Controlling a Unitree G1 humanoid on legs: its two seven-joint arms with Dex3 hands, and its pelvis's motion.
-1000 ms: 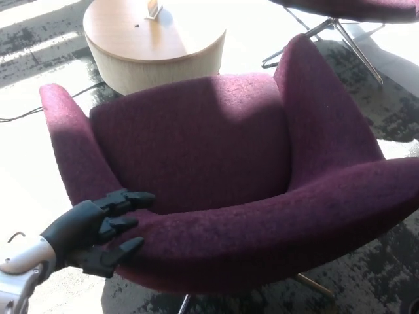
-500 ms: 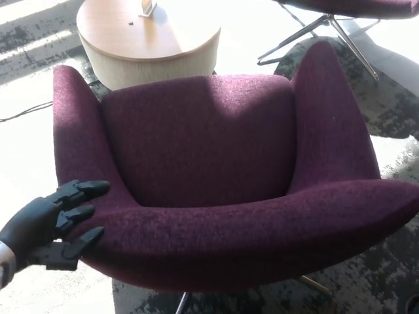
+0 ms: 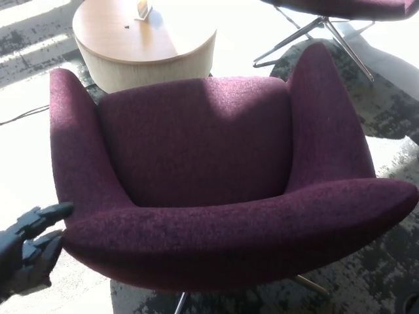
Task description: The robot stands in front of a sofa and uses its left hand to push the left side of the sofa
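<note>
Sunlit pale floor with dark mottled carpet patches fills my view, and the purple sofa (image 3: 216, 176) sits square in the middle of it, its curved back edge nearest me. Behind it I see a round wooden table (image 3: 141, 42), with metal chair legs (image 3: 314, 36) at top right. My left hand (image 3: 29, 245) is low at the picture's left edge, fingers (image 3: 55, 210) spread apart, fingertips just beside the sofa's left corner; I cannot tell whether they touch. My right hand is out of sight.
</note>
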